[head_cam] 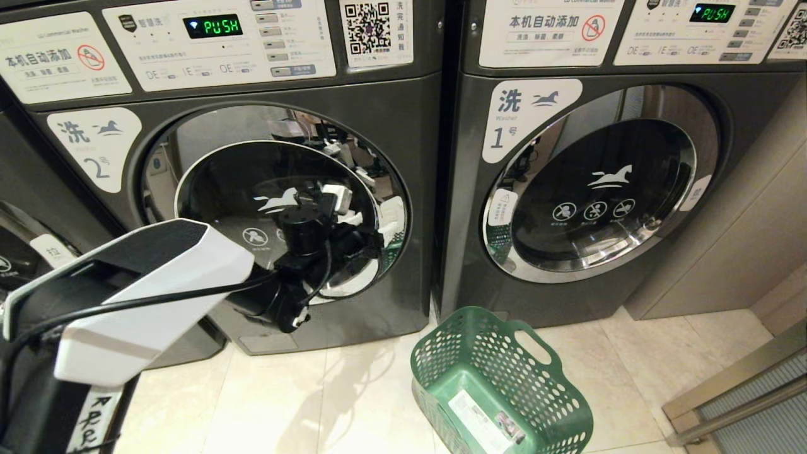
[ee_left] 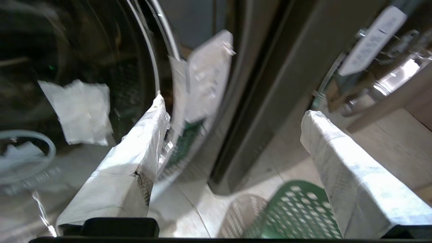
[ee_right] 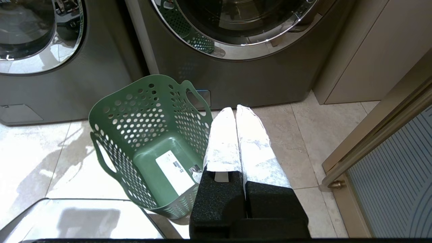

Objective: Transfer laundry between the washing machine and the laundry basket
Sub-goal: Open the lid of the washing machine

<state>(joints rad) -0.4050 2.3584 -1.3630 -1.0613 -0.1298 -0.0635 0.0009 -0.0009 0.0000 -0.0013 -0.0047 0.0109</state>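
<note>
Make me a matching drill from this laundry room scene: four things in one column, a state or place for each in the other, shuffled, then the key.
Things:
1. left end effector
2. right end effector
3. laundry basket
4. washing machine door

States:
A. fingers pressed together
B. closed
C. fingers spread wide, empty
D. on the floor, holding only a label

Pairs: 1-C, 2-A, 3-D, 4-B

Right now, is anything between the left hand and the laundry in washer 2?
Yes. Washer 2's glass door is shut, and the open left hand is in front of it. No laundry shows through the glass. The basket on the floor is empty.
</note>
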